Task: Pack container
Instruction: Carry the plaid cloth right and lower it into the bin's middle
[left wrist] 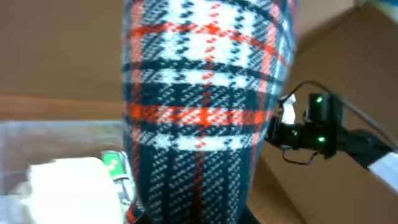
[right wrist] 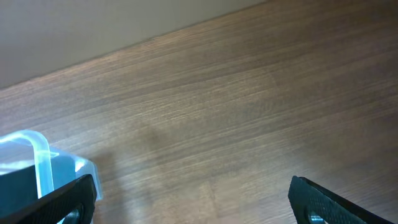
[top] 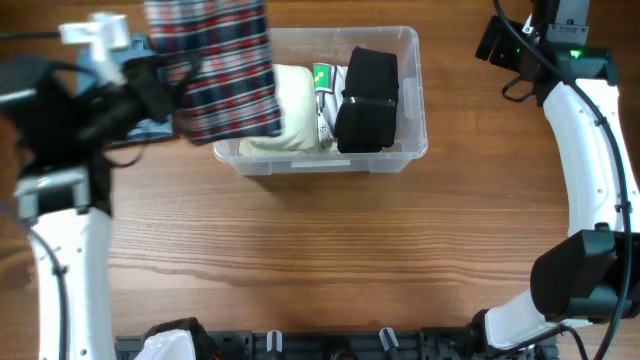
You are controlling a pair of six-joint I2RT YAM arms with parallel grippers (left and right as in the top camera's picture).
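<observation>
A robotics lab: white robot arms [top: 590, 150] flank a wooden table [top: 350, 240].

Beneath me runs a brown wooden surface [top: 330, 250], its grain long and streaky — evenly lit, with only soft shadows. Behind its far edge, seen from my right wrist, stands a plain tan wall [right wrist: 93, 25]. A black rail [top: 330, 345] lines the near edge.

Left arm [top: 70, 270] and right arm [top: 592, 160]: white shells, chunky black joints. Up at 12 o'clock the right one's got a green LED [top: 575, 54] and loopy black cables [top: 518, 62]. The right gripper [right wrist: 193, 190] is plain black.
</observation>
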